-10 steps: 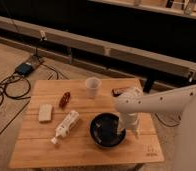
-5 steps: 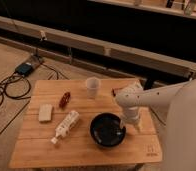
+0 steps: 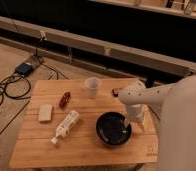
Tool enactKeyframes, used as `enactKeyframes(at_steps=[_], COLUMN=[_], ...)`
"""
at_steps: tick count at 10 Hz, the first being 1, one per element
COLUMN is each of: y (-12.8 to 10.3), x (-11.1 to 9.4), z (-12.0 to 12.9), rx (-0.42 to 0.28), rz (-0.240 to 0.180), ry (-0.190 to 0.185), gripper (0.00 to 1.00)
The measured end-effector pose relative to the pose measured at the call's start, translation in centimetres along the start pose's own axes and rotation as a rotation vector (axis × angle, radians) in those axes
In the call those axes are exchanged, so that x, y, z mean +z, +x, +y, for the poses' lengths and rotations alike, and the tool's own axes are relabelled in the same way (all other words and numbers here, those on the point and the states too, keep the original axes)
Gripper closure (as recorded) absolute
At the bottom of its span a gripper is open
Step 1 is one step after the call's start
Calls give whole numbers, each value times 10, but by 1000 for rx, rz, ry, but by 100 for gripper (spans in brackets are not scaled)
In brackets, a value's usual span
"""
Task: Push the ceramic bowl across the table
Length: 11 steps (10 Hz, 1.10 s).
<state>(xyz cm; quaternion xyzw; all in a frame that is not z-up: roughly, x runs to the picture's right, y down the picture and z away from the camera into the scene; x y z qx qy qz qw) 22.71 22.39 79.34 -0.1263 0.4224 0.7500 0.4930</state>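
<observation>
The ceramic bowl (image 3: 113,128) is a glossy black round dish on the right half of the wooden table (image 3: 86,152), near its front edge. My white arm comes in from the right and bends down over the bowl's right side. The gripper (image 3: 133,124) points down at the bowl's right rim, close to it or touching it; I cannot tell which.
On the table are a white cup (image 3: 92,86) behind the bowl, a small red-brown object (image 3: 65,99), a pale rectangular block (image 3: 45,112) and a white bottle (image 3: 65,125) lying on its side. Cables and a blue device (image 3: 26,68) lie on the floor at the left.
The gripper has moved a little sideways and is still at the bowl's right rim. The bowl looks shifted slightly right.
</observation>
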Motion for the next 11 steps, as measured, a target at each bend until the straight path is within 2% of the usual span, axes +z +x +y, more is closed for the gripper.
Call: enactKeyframes(at_steps=[3,6,11], y=[-8,-16,-16], x=[2,-4,-4], z=[-14,-27,-26], rx=[33,65,63], rz=[-4,-23,-23], ry=[14,0,0], gripper=[35,35,35])
